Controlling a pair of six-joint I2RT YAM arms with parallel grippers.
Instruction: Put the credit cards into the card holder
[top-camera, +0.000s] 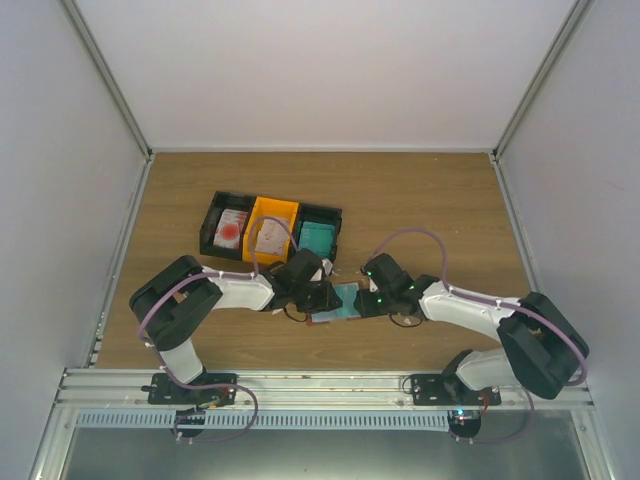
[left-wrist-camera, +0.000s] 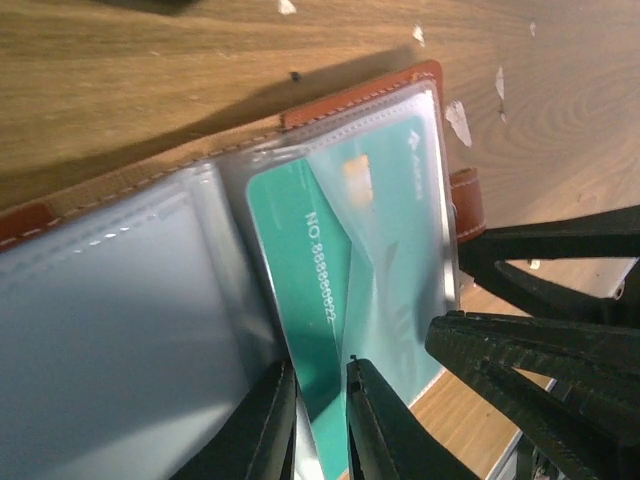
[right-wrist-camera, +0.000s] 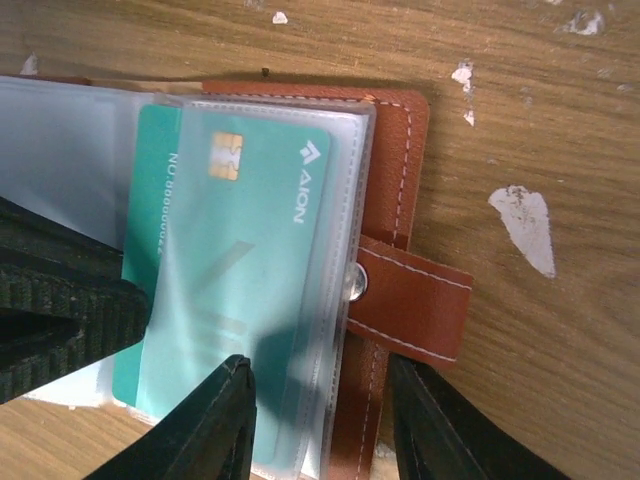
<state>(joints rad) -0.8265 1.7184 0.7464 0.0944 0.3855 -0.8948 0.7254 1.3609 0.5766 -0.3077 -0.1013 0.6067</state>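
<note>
- Status on left gripper (left-wrist-camera: 320, 370)?
- Partly open around the exposed long edge of the teal card (right-wrist-camera: 235, 270). Fingers close together, card edge between them. Probably there to steer the card sideways into the pocket.
- Location of card?
- Mostly inside the clear sleeve (right-wrist-camera: 340, 180) of the card holder (right-wrist-camera: 395, 170), chip and logo showing through the plastic. One strip along the spine side sticking out, not yet seated.
- Holder?
- Lying open and flat on the table (right-wrist-camera: 540, 100), between the two grippers, toward the near side. Strap (right-wrist-camera: 415, 300) with snap (right-wrist-camera: 355, 283) lying past the outer edge.
- Right gripper (right-wrist-camera: 320, 365)?
- Released, jaws apart, straddling the sleeve's closed edge and the leather cover beside the strap. Nothing visibly pinched. Judging by position: bracing the holder's far side as a backstop, to stop it sliding away under the push from the left.
- Makes sense. Cannot push into a loose holder otherwise.
- Right. Also looks placed to hold the page flat and the pocket mouth facing the left arm.
- Remaining?
- Spare cards (top-camera: 318, 238) at the back in the row of bins (top-camera: 275, 204), well apart from the holder. Guessing early in the task.
- Risk?
- Sleeve buckling or card jamming at an angle. Thin plastic, little stiffness. Worth a short straight push, then backing off.
</note>
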